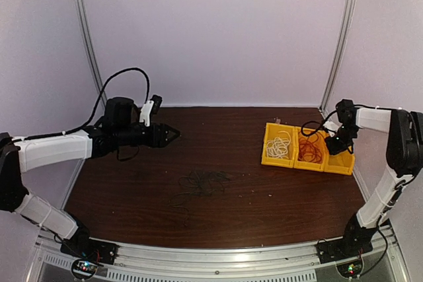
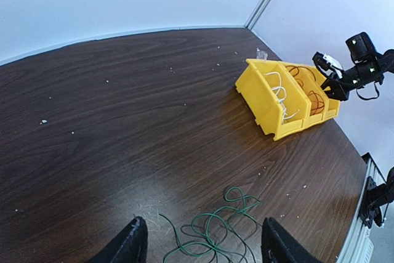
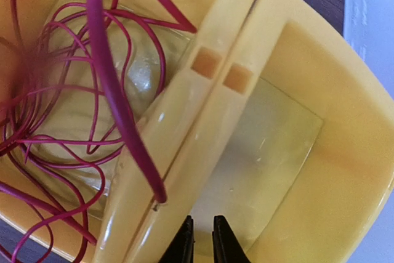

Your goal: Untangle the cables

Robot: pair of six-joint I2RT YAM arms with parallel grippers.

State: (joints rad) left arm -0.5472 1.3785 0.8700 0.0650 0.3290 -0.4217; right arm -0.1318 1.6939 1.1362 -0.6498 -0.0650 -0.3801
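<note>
A dark green cable [image 1: 201, 183] lies in a loose tangle on the brown table, and it also shows in the left wrist view [image 2: 221, 229]. My left gripper [image 1: 170, 135] hangs open and empty above the table, behind and to the left of the tangle; in its own view the gripper [image 2: 203, 247] frames the cable. A white cable [image 1: 281, 144] fills the left yellow bin and a red cable [image 1: 309, 151] the middle bin. My right gripper [image 3: 202, 244] is shut and empty over the empty right bin [image 3: 277, 146], beside the red cable [image 3: 92, 90].
Three joined yellow bins [image 1: 269, 142] stand at the table's right side near the wall. White enclosure walls and metal posts surround the table. Small white specks dot the wood. The right arm [image 2: 360, 69] shows beyond the bins in the left wrist view.
</note>
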